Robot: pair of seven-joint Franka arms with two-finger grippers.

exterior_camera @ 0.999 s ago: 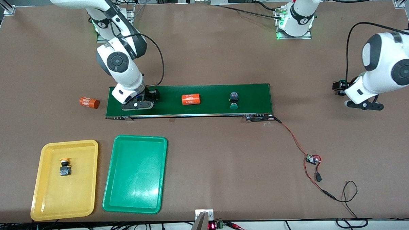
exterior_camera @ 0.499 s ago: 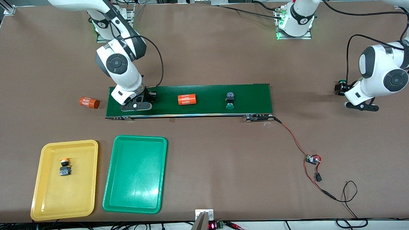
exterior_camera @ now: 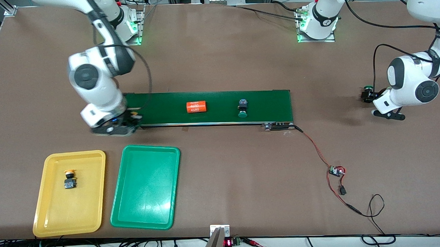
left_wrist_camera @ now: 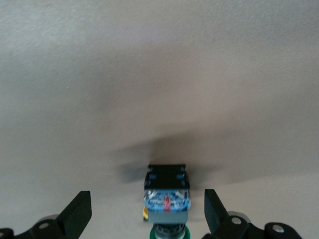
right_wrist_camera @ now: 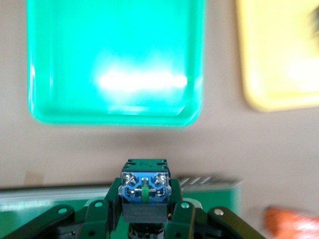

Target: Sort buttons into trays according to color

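Note:
My right gripper (exterior_camera: 114,128) is shut on a button (right_wrist_camera: 144,191) with a blue-and-black body. Its cap is hidden. It hangs over the conveyor's edge at the right arm's end, with the green tray (exterior_camera: 145,199) and yellow tray (exterior_camera: 51,217) nearer the camera. Both trays show in the right wrist view, green (right_wrist_camera: 114,64) and yellow (right_wrist_camera: 279,59). A yellow-capped button (exterior_camera: 70,178) lies in the yellow tray. A green-capped button (exterior_camera: 243,108) lies on the belt. My left gripper (exterior_camera: 382,112) is open, low at another green-capped button (exterior_camera: 368,94) that lies on the table between its fingers (left_wrist_camera: 79,211).
The long dark-green conveyor (exterior_camera: 270,103) carries an orange 4680 cylinder (exterior_camera: 196,106). A second orange cylinder (right_wrist_camera: 291,224) shows beside the belt's end in the right wrist view. A small circuit board with red and black wires (exterior_camera: 337,170) lies toward the left arm's end.
My right gripper has risen from the belt's end with the button and moved toward the trays. The cylinder and green-capped button on the belt have drifted toward the right arm's end. My left gripper moved down toward the table.

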